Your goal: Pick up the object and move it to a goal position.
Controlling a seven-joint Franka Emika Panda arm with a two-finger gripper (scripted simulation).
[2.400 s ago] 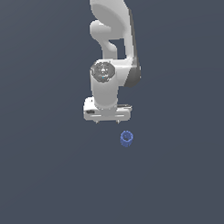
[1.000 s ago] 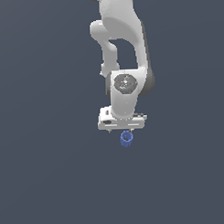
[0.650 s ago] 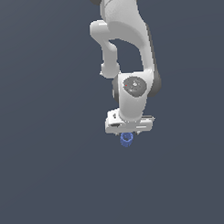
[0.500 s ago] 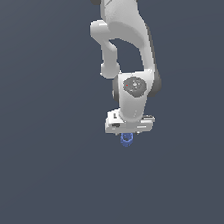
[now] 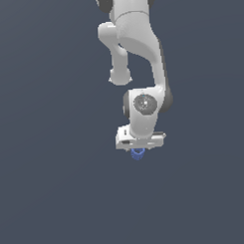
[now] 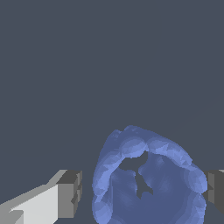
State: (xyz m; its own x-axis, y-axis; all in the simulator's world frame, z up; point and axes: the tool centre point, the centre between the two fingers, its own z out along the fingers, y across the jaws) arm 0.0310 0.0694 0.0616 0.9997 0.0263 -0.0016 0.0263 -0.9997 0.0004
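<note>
The object (image 5: 138, 154) is a small blue ribbed ring lying on the dark floor. In the exterior view only its lower part shows under the white gripper (image 5: 138, 150), which hangs straight down over it. In the wrist view the object (image 6: 148, 183) fills the space between the two grey fingertips. The gripper (image 6: 144, 192) is open and straddles it. One fingertip (image 6: 71, 193) stands a small gap away from the ring. The other fingertip (image 6: 216, 190) sits right at its opposite edge.
The plain dark grey floor (image 5: 57, 196) stretches all around. The white arm (image 5: 141, 53) rises above the gripper toward the top of the exterior view. No other objects are in view.
The gripper has moved toward the exterior view's right and come down over the blue ring, now covering its top. The ring has not moved.
</note>
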